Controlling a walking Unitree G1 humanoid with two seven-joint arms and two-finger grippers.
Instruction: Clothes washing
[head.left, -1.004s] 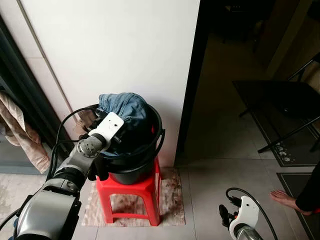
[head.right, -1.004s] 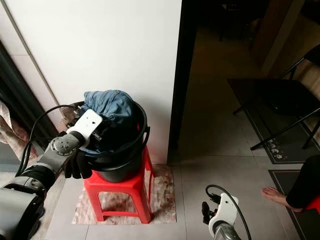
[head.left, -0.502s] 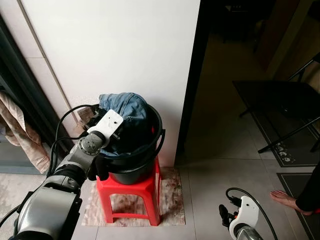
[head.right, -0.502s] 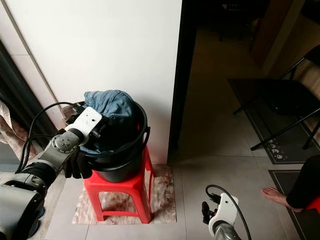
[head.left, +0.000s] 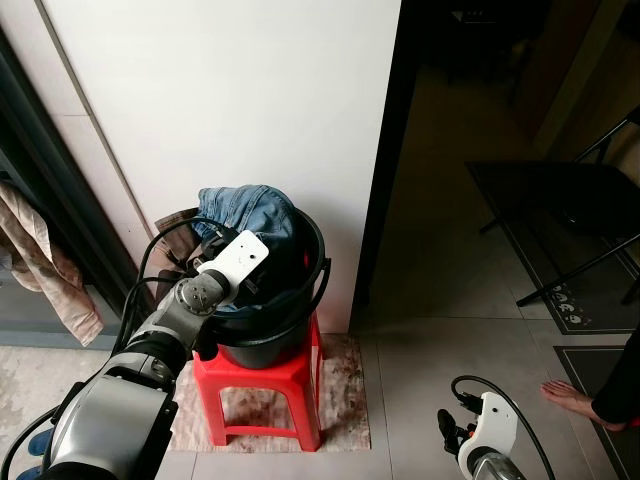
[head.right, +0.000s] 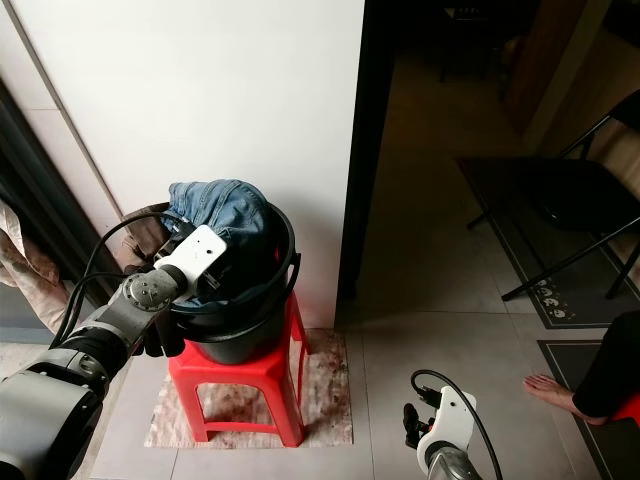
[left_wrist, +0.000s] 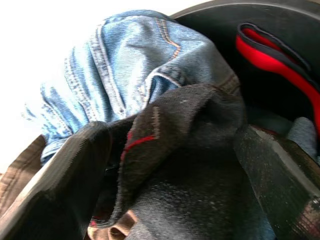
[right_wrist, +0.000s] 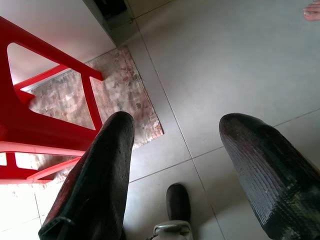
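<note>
Eye views: your left gripper has moved over the black bucket on the red stool; you are reaching for laundry.
Left wrist view: fingers spread around a dark garment beside the jeans; next, close them.
Right wrist view: right gripper spread, idle beside the stool.

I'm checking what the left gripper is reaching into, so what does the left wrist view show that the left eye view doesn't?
Left wrist view alone: a dark knit garment lying between the left gripper's open fingers, and a red-trimmed dark piece against the bucket's inner wall.

Left eye view alone: the red stool under the bucket, the white wall, the right gripper hanging low, and a person's bare foot.

Both: the blue jeans heaped in the black bucket.
</note>
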